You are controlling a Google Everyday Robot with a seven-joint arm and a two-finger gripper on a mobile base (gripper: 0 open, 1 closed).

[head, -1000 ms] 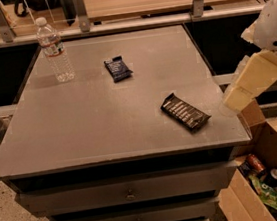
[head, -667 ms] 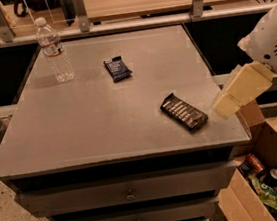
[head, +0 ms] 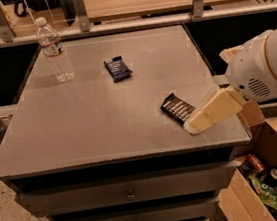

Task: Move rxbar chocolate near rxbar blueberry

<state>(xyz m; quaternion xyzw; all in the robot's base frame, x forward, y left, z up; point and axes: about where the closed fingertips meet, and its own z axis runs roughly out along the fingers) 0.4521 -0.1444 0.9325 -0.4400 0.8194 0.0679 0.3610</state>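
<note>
The rxbar chocolate (head: pixel 177 108), a long black wrapper with rows of pale text, lies flat near the table's right front. The rxbar blueberry (head: pixel 118 68), a shorter dark-blue wrapper with a pale label, lies flat at the middle back of the table, well apart from the chocolate bar. My gripper (head: pixel 196 122) comes in from the right on a white arm. Its cream-coloured end sits just right of and in front of the chocolate bar, overlapping the bar's near right corner in this view.
A clear plastic water bottle (head: pixel 53 51) stands upright at the back left of the grey table (head: pixel 80 124). An open cardboard box (head: pixel 267 177) with cans and packets sits on the floor at the right front. Drawers run below the tabletop.
My gripper has moved left and down from beyond the table's right edge to right beside the chocolate bar. Both bars and the bottle have not moved.
</note>
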